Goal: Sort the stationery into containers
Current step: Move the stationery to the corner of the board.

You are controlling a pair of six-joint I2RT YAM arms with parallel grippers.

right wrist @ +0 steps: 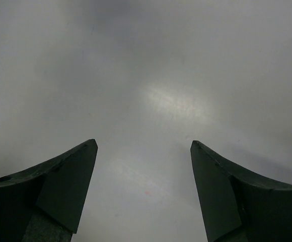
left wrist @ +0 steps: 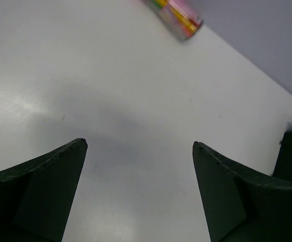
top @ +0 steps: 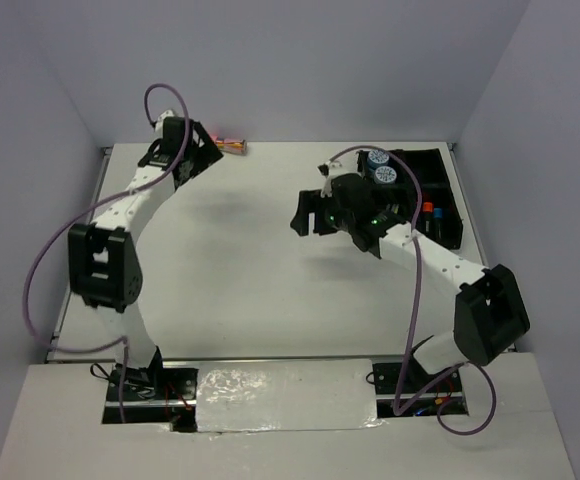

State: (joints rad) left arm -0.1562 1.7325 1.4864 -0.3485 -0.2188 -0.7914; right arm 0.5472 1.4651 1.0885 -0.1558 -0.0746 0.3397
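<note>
At the far left of the table (top: 250,270), the left gripper (top: 210,148) is stretched out toward the back edge with its jaws standing wide apart and nothing between them. The left wrist view shows only bare white surface between the left gripper's (left wrist: 138,143) fingertips. Just to its right lies the pink bottle (top: 233,146), on its side close to the back wall. In the wrist view the bottle (left wrist: 178,17) sits ahead of the jaws and off to one side, not yet between them – so the step in hand looks like the approach to this last loose piece. Further right, over the middle of the table, the right gripper (top: 305,210) hangs with its jaws also parted and empty, and its own camera shows the right gripper (right wrist: 143,143) above plain tabletop. At the far right stands the black organiser tray (top: 442,162). The two round blue-white tubs (top: 381,167) already sit in its far-left compartment, and an orange-capped highlighter (top: 426,208) lies in a compartment nearer the right side. The other contents are too small to tell. The next move probably calls for the left arm to swing a little right and forward so the jaws straddle the bottle across its narrow width, then close – a round body lying flat may roll if nudged first.
</note>
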